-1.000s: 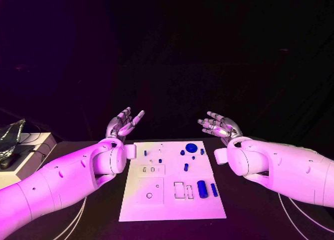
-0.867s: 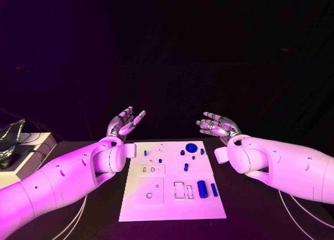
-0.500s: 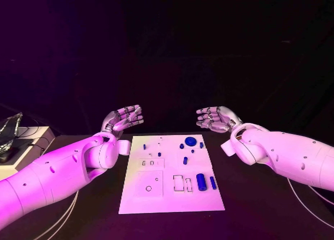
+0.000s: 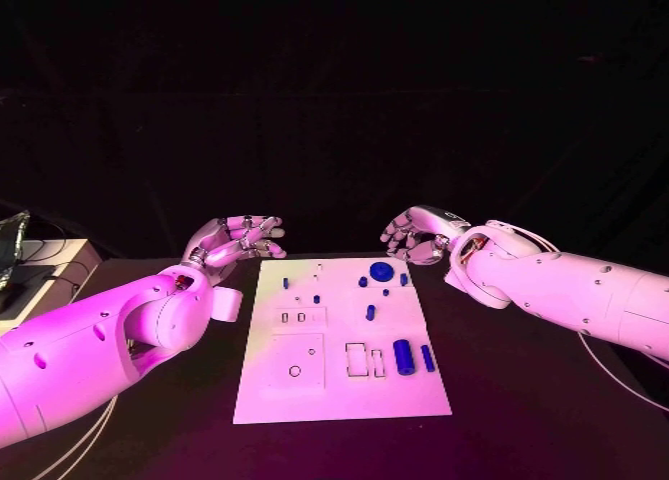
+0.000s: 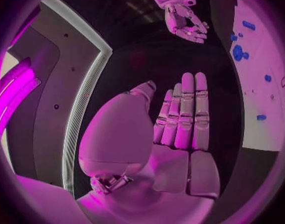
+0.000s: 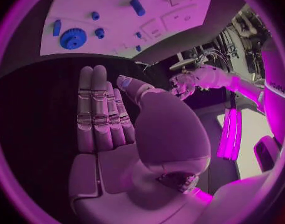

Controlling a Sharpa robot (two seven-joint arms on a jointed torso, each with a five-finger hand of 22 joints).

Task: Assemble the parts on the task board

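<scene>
On white task board [image 4: 341, 390], blue cylinder [image 4: 403, 356] lies lengthwise.

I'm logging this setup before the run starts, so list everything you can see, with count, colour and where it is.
task board: one, white, middle of the black table.
round gear-like part: one, blue, far right area of the board.
cylinder part: one, blue, lying near the board's right edge.
small parts: several, blue, scattered over the far half.
box: one, pale, table's left edge.
left hand: empty, fingers apart, beyond the board's far left corner.
right hand: empty, beyond the far right corner.
</scene>
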